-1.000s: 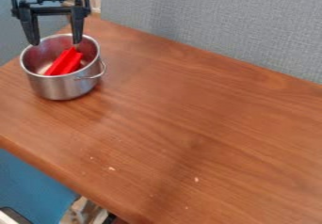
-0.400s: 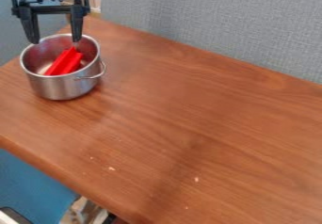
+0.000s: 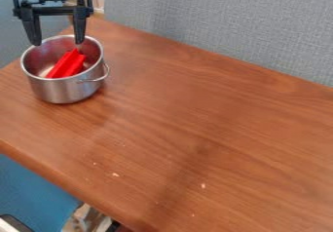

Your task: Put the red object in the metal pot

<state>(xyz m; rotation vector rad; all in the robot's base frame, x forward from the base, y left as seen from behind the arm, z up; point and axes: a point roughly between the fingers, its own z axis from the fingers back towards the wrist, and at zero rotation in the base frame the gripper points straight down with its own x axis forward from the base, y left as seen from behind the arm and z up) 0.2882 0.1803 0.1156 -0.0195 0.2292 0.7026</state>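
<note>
The metal pot (image 3: 47, 88) stands on the wooden table at the upper left of the camera view, shiny with a small handle on its right side. Inside it the red object (image 3: 72, 62) lies slanted against the pot's inner wall. My gripper (image 3: 55, 39) hangs just above the pot's far rim, pointing almost straight down. Its two black fingers (image 3: 26, 31) stand wide open, one on each side, with nothing between them. The red object rests free of both fingers.
The brown wooden table (image 3: 196, 119) stretches to the right and toward the front, with a few pale specks near the front edge. A grey textured wall runs behind it. The table's left edge passes close to the pot.
</note>
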